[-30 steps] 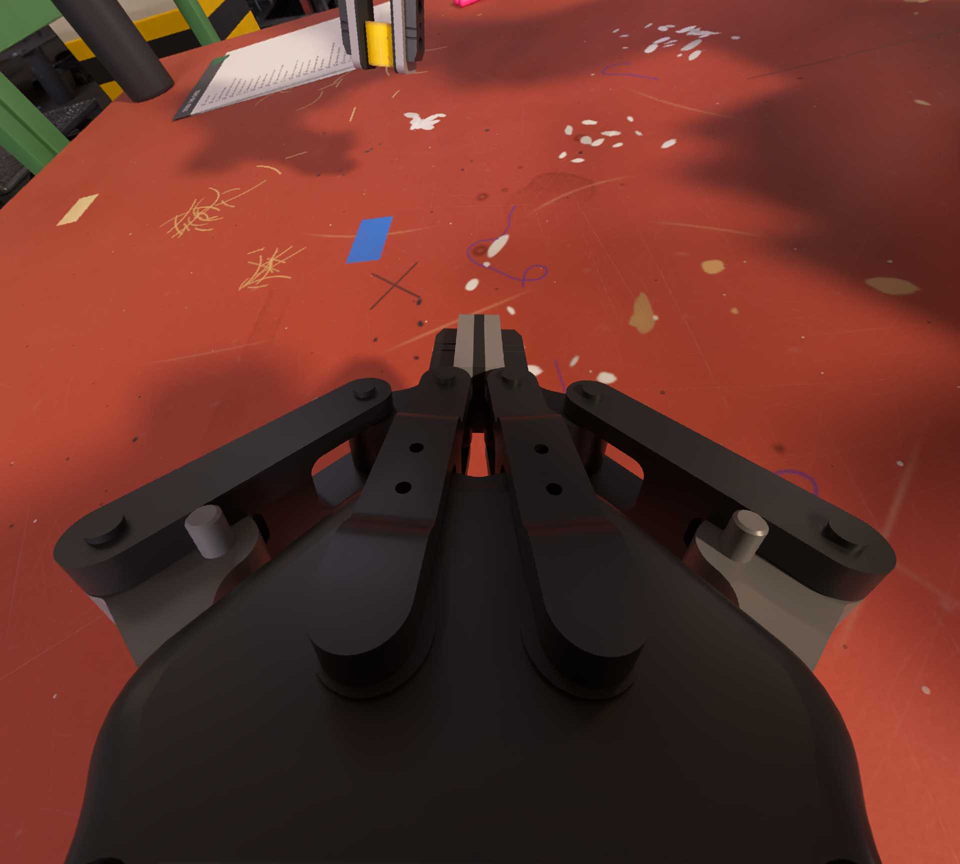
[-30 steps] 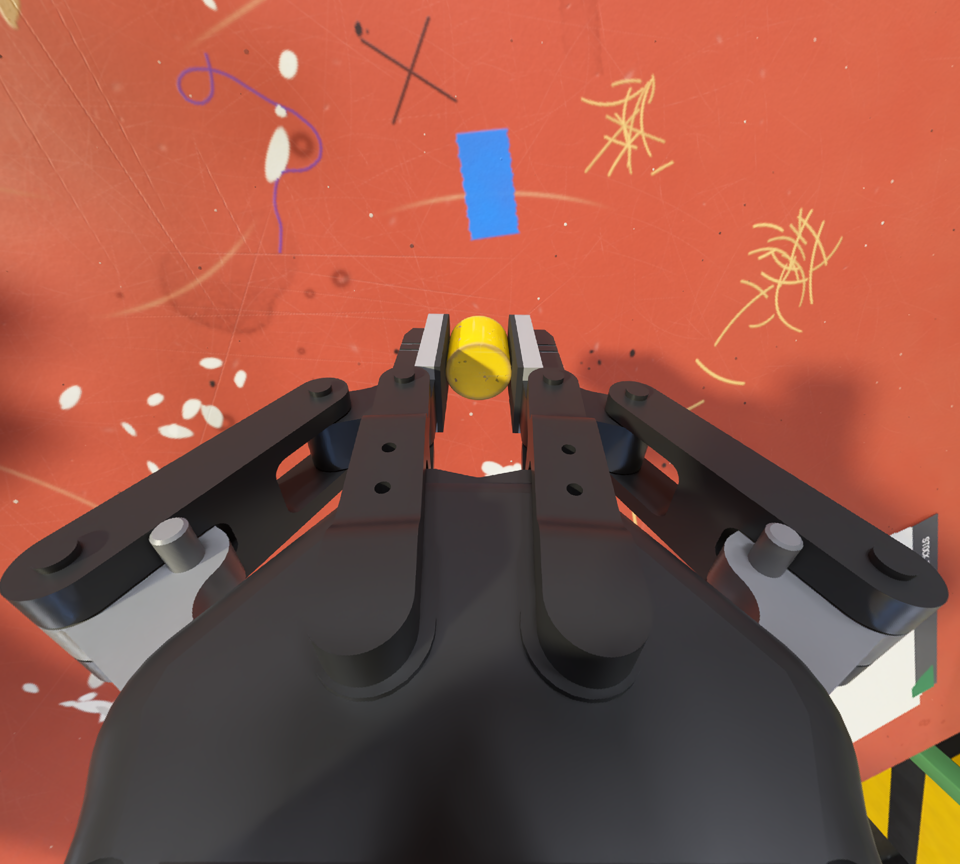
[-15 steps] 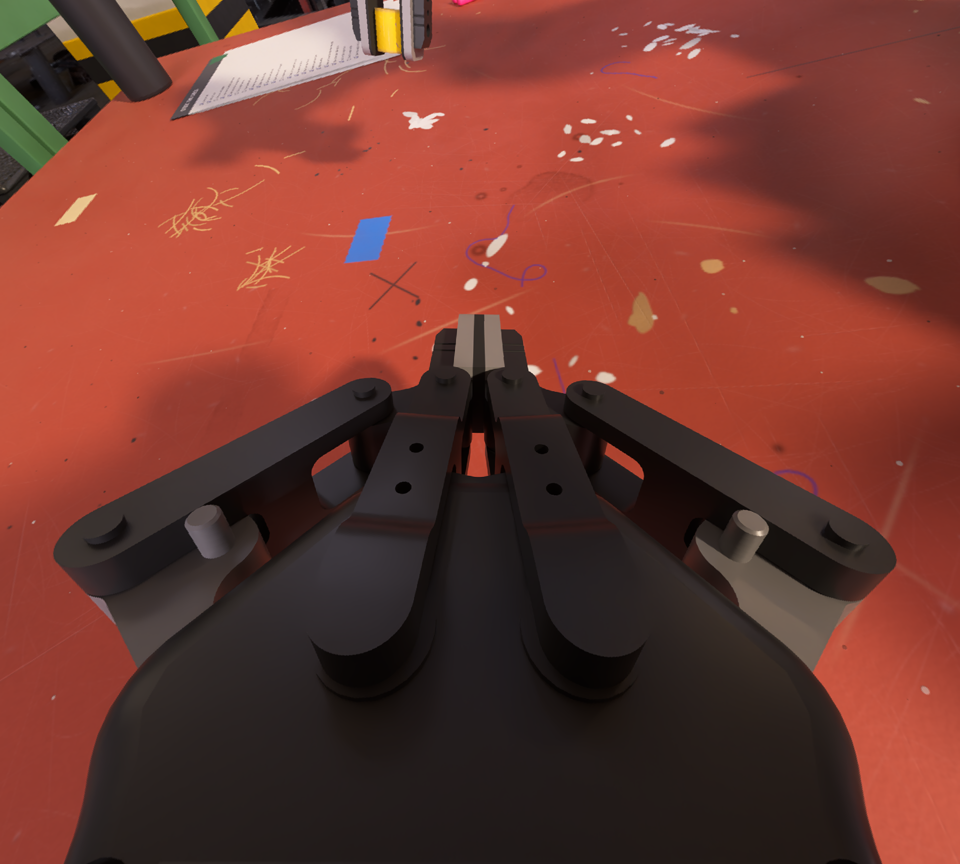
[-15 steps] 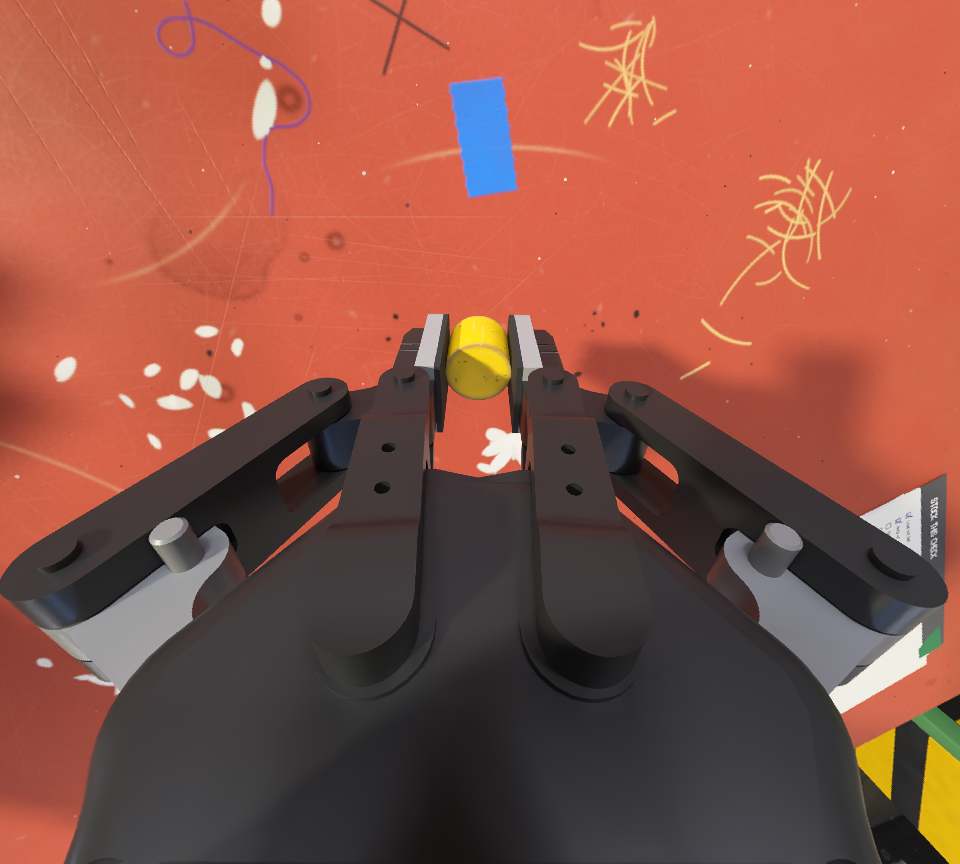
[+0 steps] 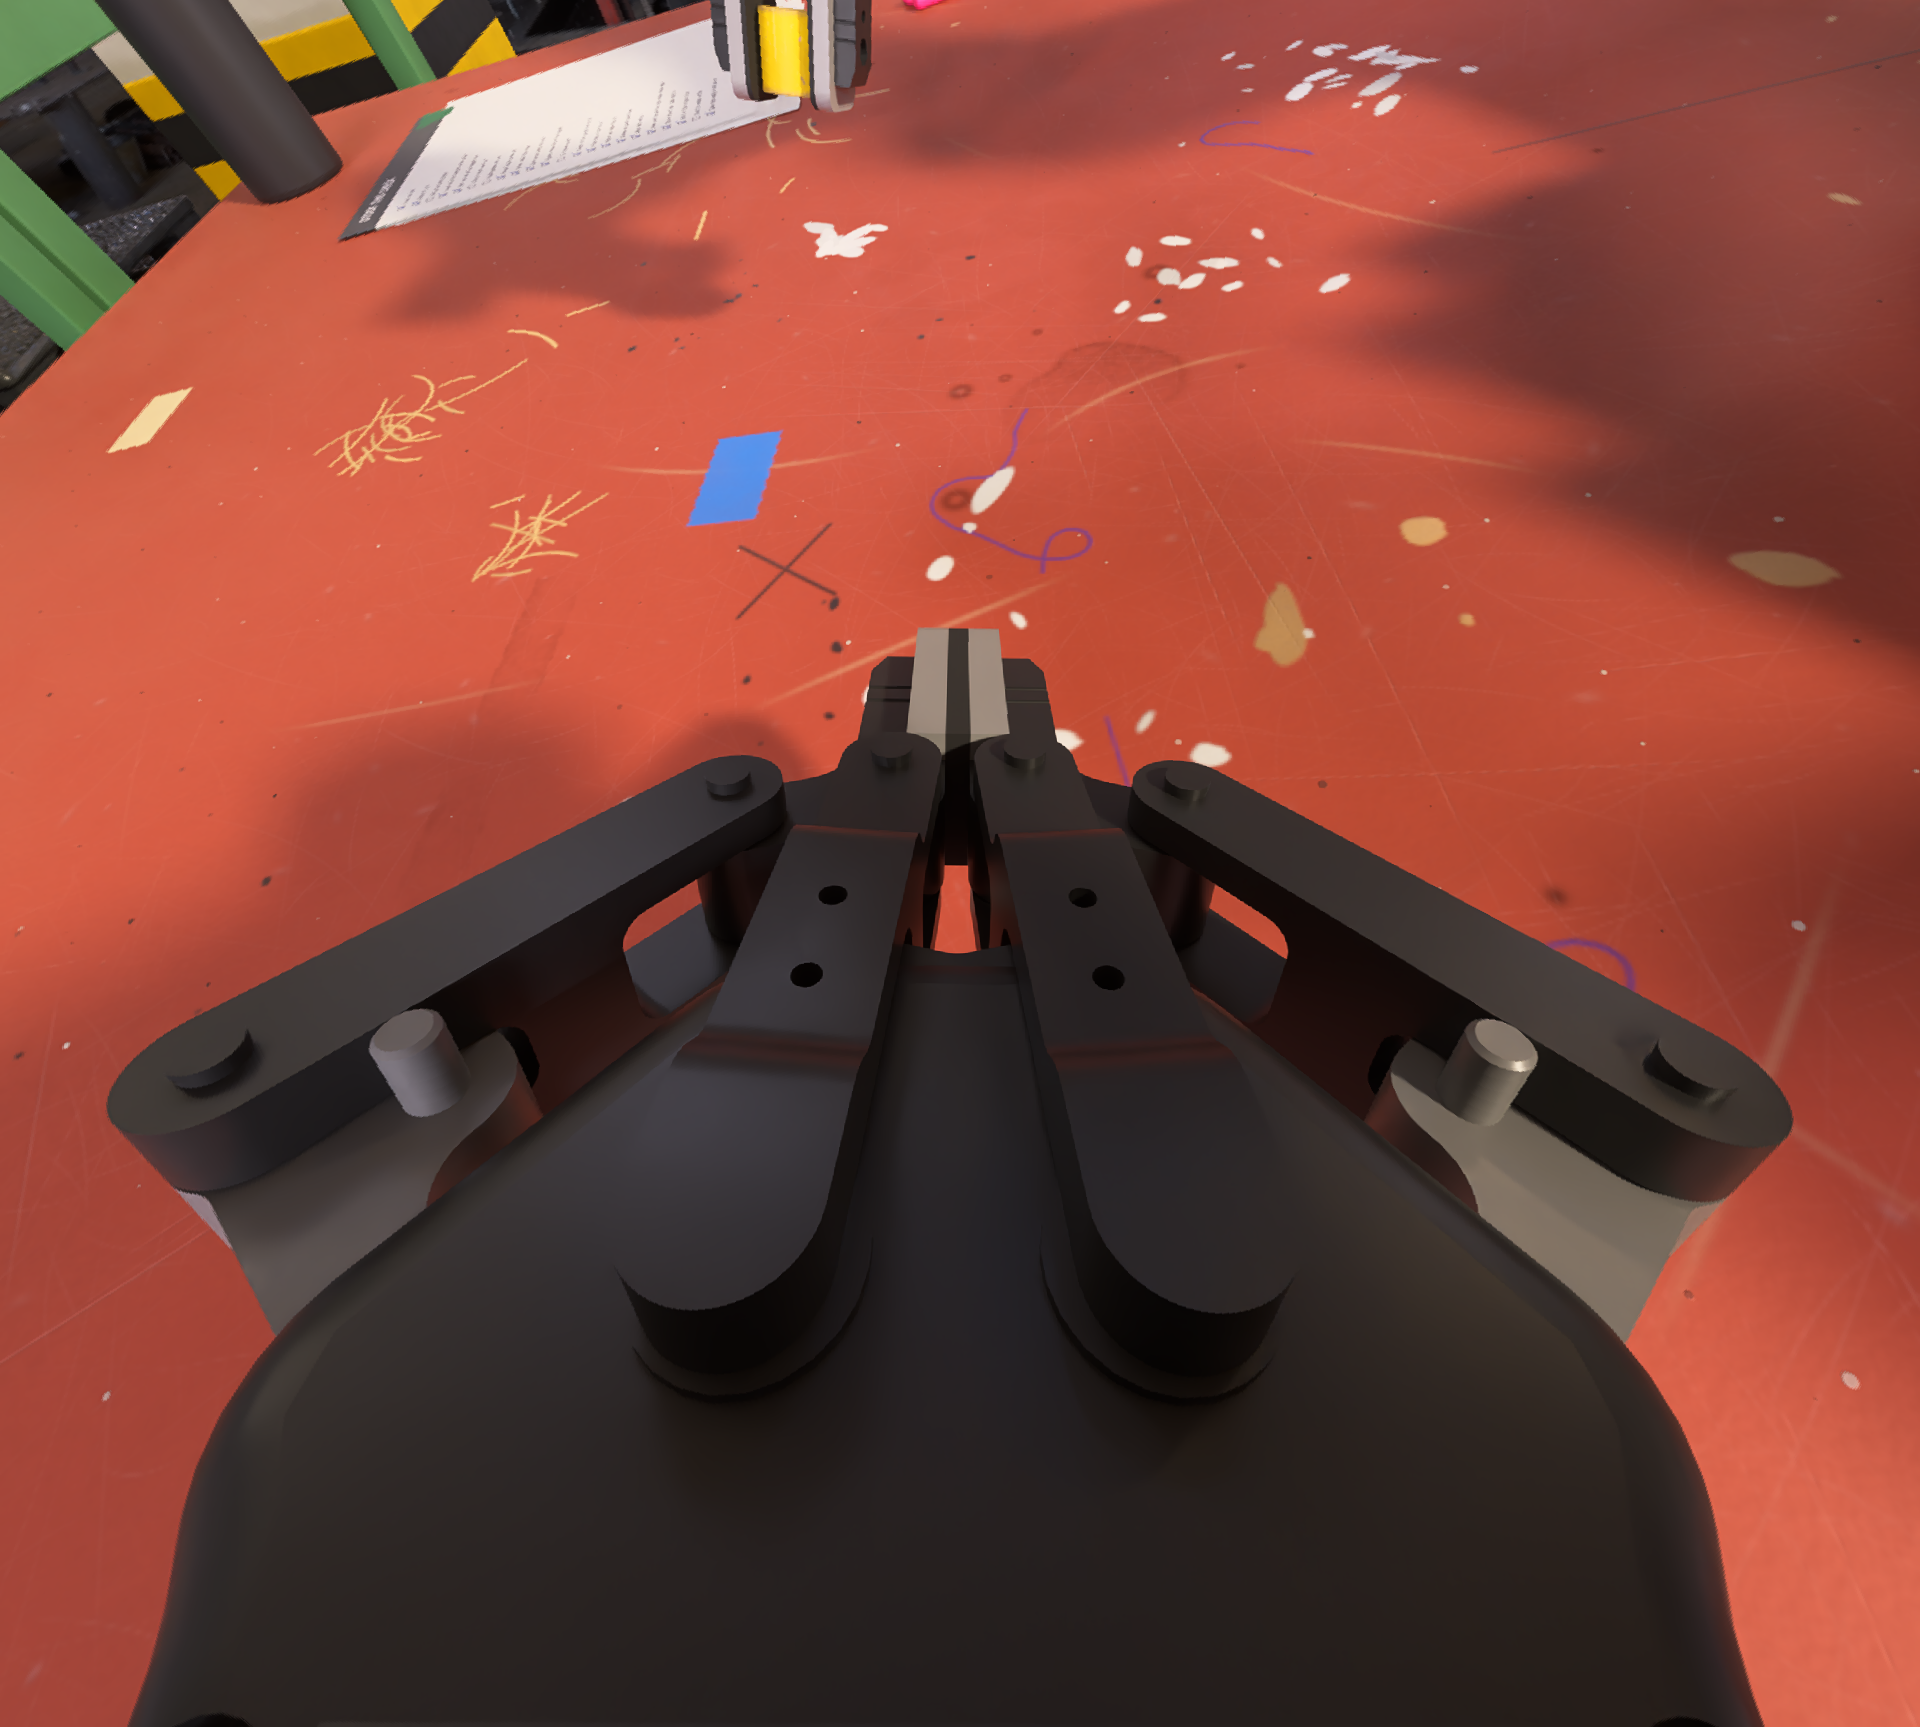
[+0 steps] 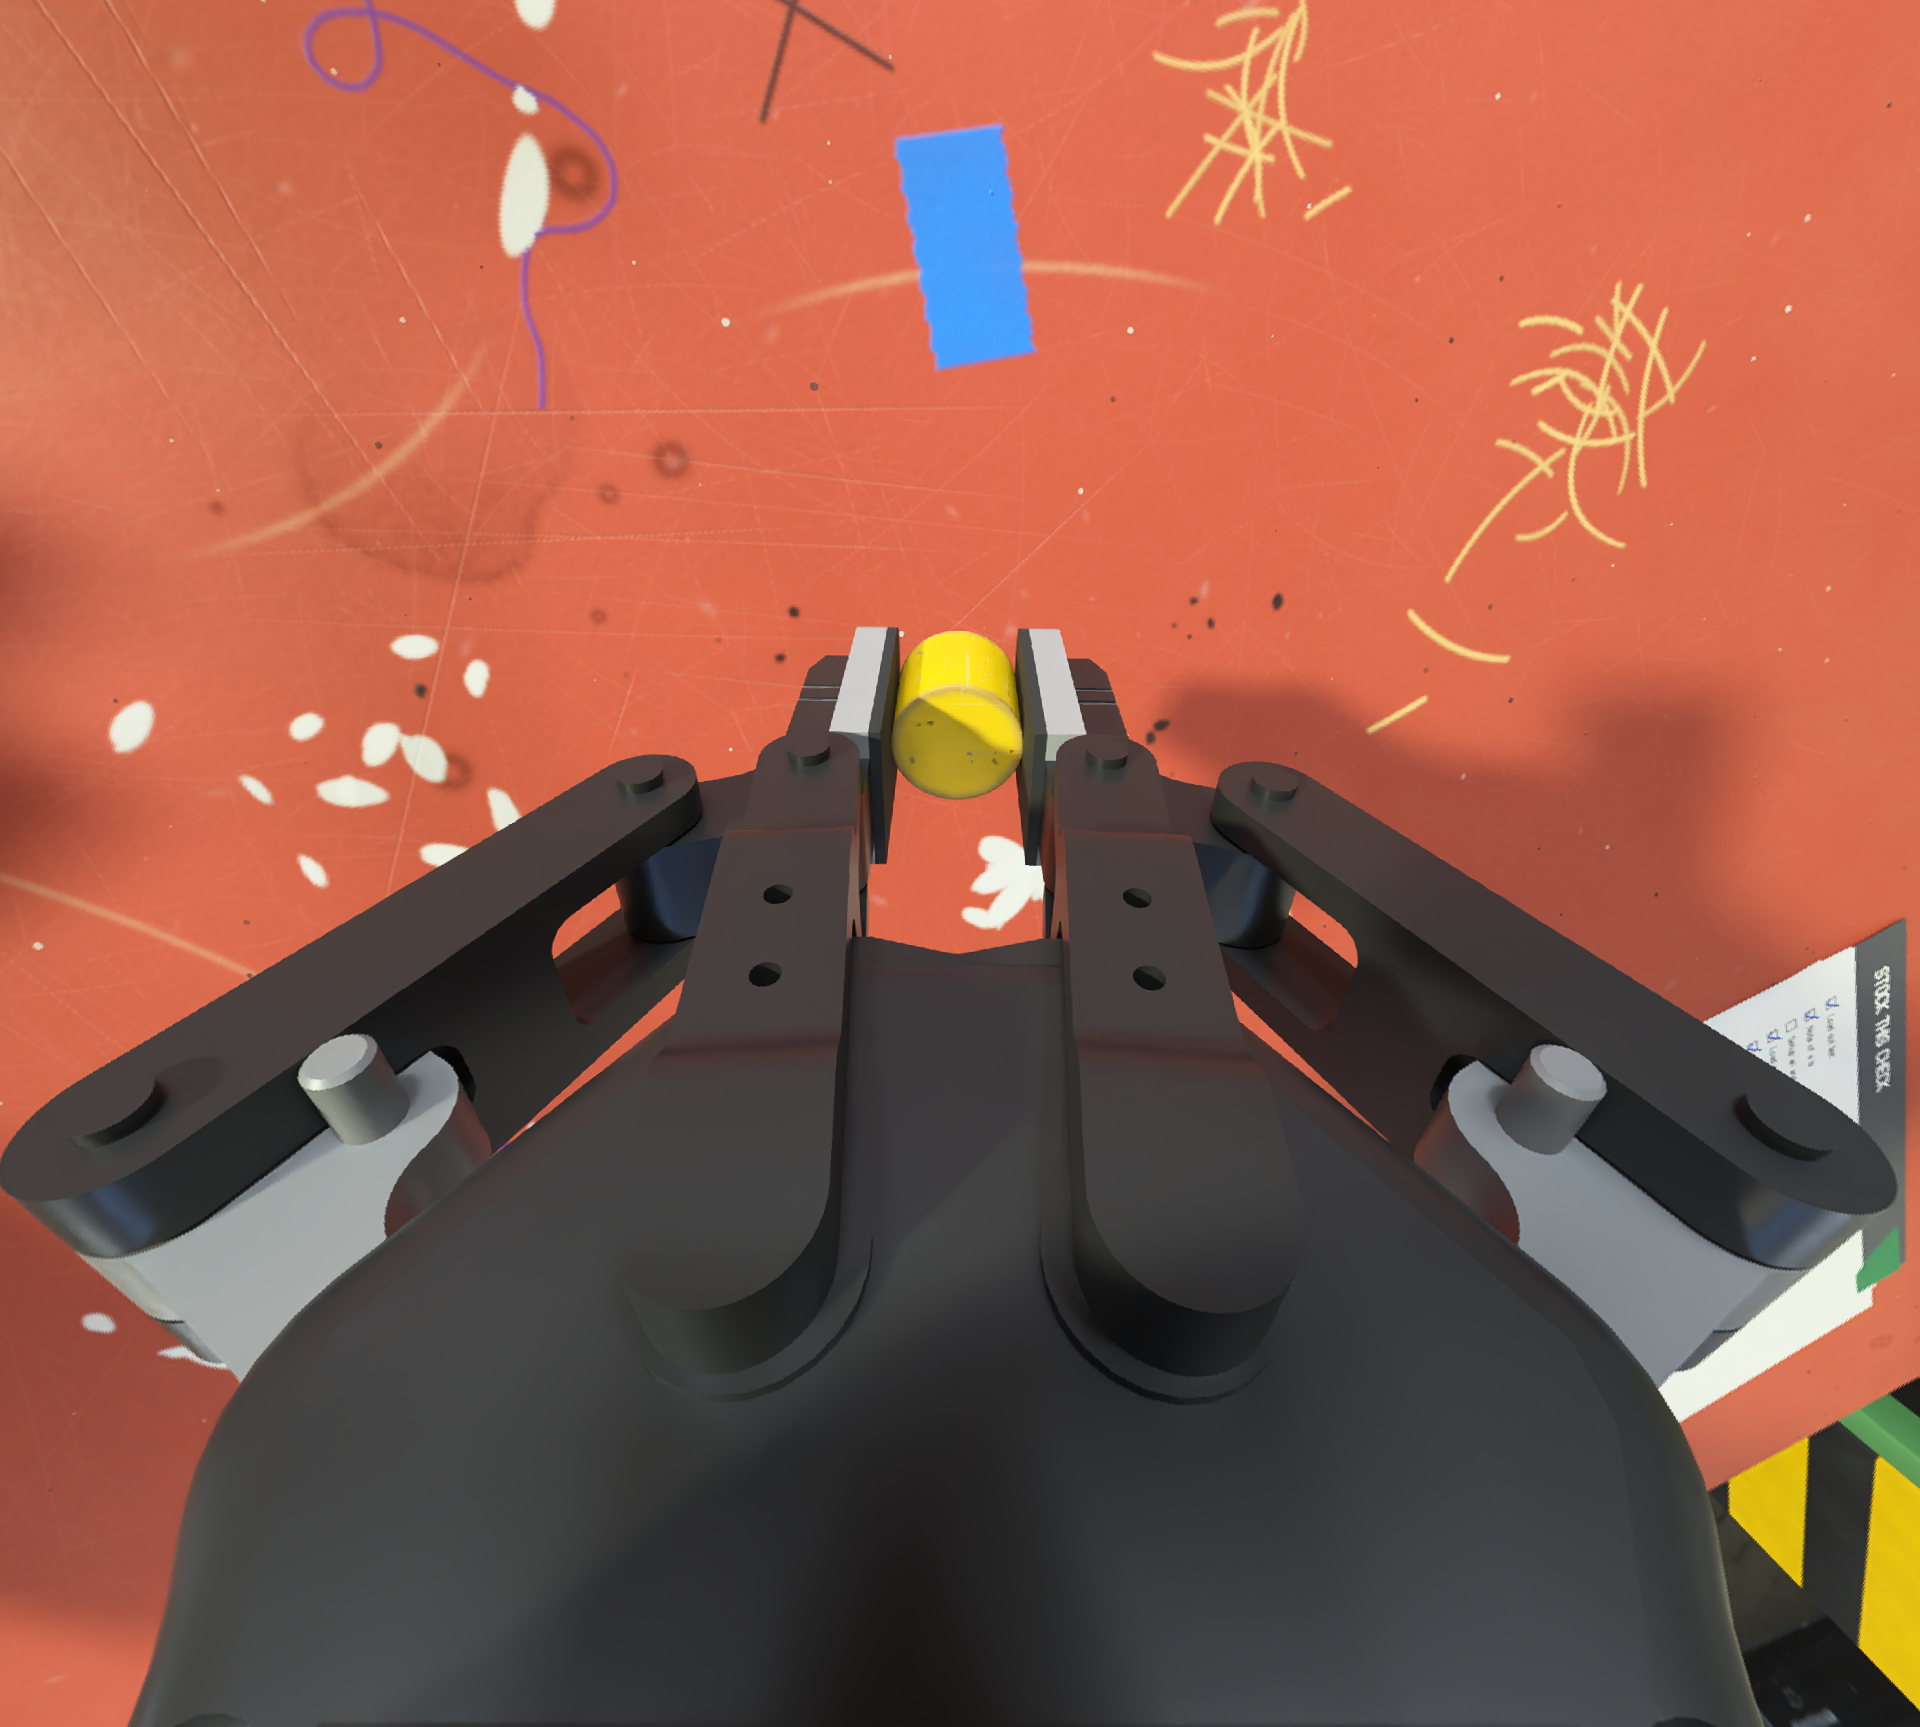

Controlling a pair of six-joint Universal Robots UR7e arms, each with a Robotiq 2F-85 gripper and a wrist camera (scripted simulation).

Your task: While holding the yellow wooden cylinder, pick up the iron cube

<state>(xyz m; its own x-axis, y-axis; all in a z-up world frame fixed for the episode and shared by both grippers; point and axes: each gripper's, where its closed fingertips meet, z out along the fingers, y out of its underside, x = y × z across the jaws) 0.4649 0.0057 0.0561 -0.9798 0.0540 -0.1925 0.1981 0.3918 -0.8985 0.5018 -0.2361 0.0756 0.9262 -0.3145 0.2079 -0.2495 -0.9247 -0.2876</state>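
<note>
Yellow wooden cylinder (image 6: 956,713) sits clamped upright between the right gripper (image 6: 956,701) pads above the red scuffed tabletop (image 6: 1351,451). Farther off, the left gripper (image 5: 957,675) hovers clenched, empty. No iron cube shows, so which arm is nearer cannot be told.

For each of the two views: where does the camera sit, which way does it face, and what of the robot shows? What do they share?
Left wrist view: sits on the left gripper, low, facing forward across the red table; its shut fingers fill the foreground, and the right gripper shows far off.
Right wrist view: sits on the right gripper, looking steeply down at the table; its fingers clamp the yellow wooden cylinder.
Shared: the cylinder, blue rectangle, black cross, printed sheet.
</note>
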